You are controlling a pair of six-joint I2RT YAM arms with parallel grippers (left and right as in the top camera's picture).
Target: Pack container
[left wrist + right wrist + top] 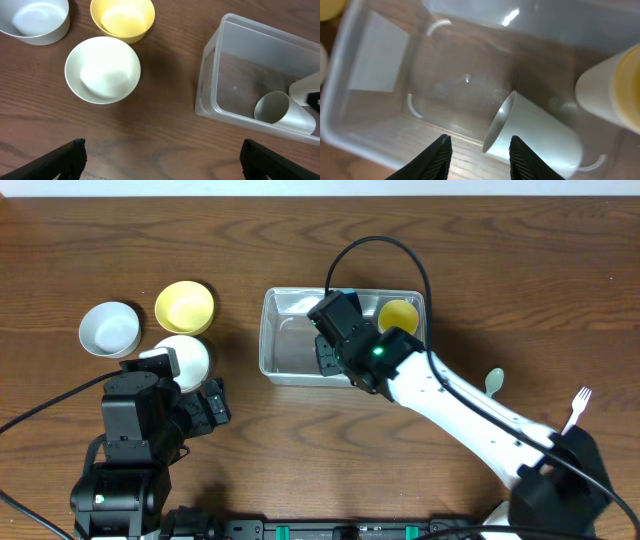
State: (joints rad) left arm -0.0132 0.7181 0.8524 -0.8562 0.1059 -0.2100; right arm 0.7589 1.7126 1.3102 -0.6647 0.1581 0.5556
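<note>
**Overhead:** The container (285,340) sits on the wooden table (500,260) slightly right of centre. The right arm reaches into it from the near right, and the right gripper (325,360) hangs low by the near wall, mostly hidden by the wrist. A yellow cup (398,315) stands in the tub's far right corner. To the left of the tub are three bowls: a white bowl (110,328) farthest left, a yellow bowl (185,307) behind, and a second white bowl (188,358) partly covered by the left arm. The left gripper (212,405) is just beside that bowl, clear of the tub. A spoon (493,380) and a white fork (577,408) lie to the right of the tub, well apart from it.

**Left wrist:** The left gripper's fingers (67,160) stand at the two bottom corners, spread wide over bare table with nothing between them. The three bowls lie ahead on the left and the container on the right. A white cup (280,111) lies on its side in the tub.

**Right wrist:** The right gripper's fingers (432,157) are partly spread inside the container, pinching nothing. The white cup lies tipped over on the tub floor, its mouth just beyond the fingertips. I cannot tell whether one finger touches it. The yellow cup is at the right edge.
</note>
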